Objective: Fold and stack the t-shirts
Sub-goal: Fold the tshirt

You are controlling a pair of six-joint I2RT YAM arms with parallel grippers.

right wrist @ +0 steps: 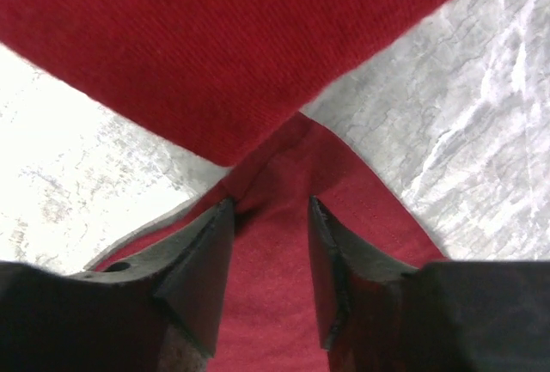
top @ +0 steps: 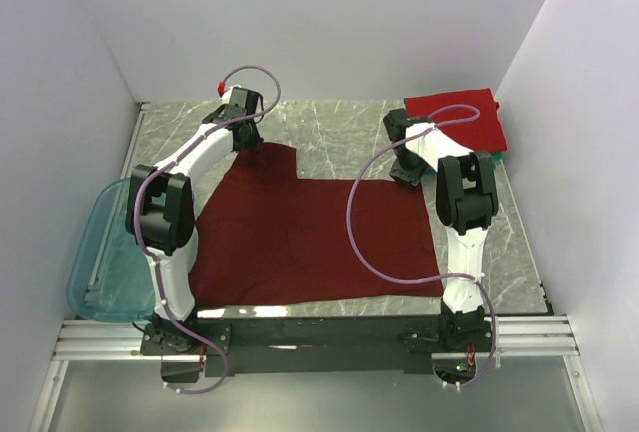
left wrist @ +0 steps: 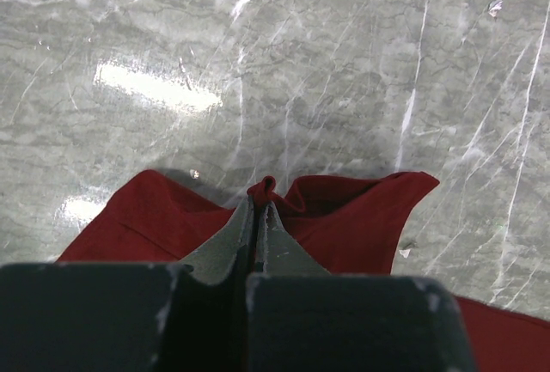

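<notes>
Claw on my left point(left wrist: 258, 204) is clenched on a small pucker of the maroon t-shirt point(top: 300, 242), the fingertips pressed together with the cloth bunched just past them. My right claw point(right wrist: 271, 204) is partly open, jaws closing, the maroon shirt's cloth between them. The shirt's far right corner lies right at that gap.

That is the relation I would work from. The maroon shirt is spread flat on the bench point(top: 339, 138), its long axis running left to right between the two arms, near hem towards the bases. The left claw has the far left end. The far right corner sits below the right claw and a little ahead of it, so the right arm is plainly the nearer one for it. I judge the jaws are already astride the cloth.

Beyond that corner lies the bright red folded t-shirt point(top: 469, 118), at the far right of the bench. In the right wrist view its corner meets the tip of the maroon corner; whether they touch I cannot tell, so I would close carefully.

Left arm is stretched far forward, wrist tipped down. Right arm has its elbow high and forearm angled down and forward. The teal bin point(top: 100, 252) sits right beside the maroon shirt at the near left.
</notes>
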